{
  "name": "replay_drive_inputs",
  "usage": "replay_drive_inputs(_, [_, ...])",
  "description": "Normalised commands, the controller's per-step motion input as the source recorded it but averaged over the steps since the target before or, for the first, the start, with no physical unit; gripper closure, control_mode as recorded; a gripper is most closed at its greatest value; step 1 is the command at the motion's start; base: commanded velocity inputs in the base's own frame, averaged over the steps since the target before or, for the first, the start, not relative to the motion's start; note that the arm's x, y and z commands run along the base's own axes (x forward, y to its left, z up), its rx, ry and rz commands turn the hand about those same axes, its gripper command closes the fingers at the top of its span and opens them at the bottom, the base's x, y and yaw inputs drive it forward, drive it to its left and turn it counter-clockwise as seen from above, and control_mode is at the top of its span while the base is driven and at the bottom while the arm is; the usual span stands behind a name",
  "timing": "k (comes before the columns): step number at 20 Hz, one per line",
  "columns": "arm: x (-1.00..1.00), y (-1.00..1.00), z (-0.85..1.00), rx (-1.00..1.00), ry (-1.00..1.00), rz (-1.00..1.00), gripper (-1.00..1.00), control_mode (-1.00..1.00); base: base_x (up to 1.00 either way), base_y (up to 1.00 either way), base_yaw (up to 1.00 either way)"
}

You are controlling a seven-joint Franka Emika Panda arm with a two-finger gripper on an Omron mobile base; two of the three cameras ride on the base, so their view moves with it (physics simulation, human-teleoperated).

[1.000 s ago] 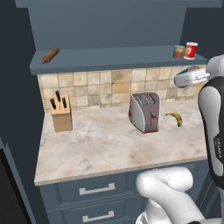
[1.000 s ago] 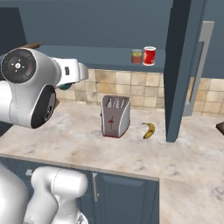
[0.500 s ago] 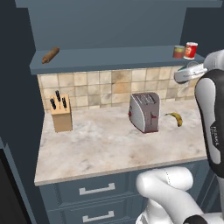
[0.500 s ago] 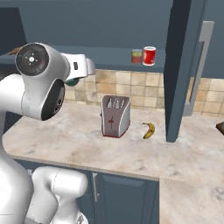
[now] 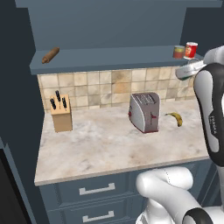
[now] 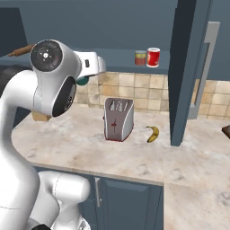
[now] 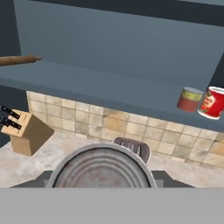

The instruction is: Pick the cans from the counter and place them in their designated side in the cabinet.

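Mid-carry: teal-labelled can (image 7: 103, 166) clenched in the tool (image 7: 103, 186), raised above the tabletop (image 5: 109, 144) and short of the cabinet shelf (image 5: 113, 59); grey lid fills the low middle of the hand view. Ordered left to right on the shelf: rolling pin (image 5: 50, 55) at the far left, long bare board, then shorter can (image 5: 178, 52) just beside the red can with white bands (image 5: 190, 50) at the right. Below: knife block (image 5: 61, 114), toaster (image 5: 144, 112), banana (image 5: 176, 117). Likely next: lift to shelf height, move in over bare board on the proper side, set upright, release. Which side is designated cannot be told. Hidden: fingertips behind the lid; in the right base view a mere teal sliver (image 6: 82, 81) under the hand.
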Motion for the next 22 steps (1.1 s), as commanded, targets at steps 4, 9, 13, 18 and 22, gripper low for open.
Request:
replay_drive_inputs(4, [0.22,-0.14,0.02,-0.01,0.02,-0.02,1.0,-1.0,0.0,0.0,0.0])
replay_drive_inputs(9, [0.21,-0.11,0.06,0.0,0.02,-0.02,1.0,-1.0,0.0,0.0,0.0])
replay_drive_inputs(13, [0.19,-0.07,0.04,0.0,0.0,-0.01,1.0,-1.0,0.0,0.0,0.0])
replay_drive_inputs(18, [0.19,-0.01,0.02,0.0,0.0,0.0,1.0,-1.0,0.0,0.0,0.0])
replay_drive_inputs(22, [0.17,-0.07,0.0,0.0,0.02,0.0,1.0,-1.0,0.0,0.0,0.0])
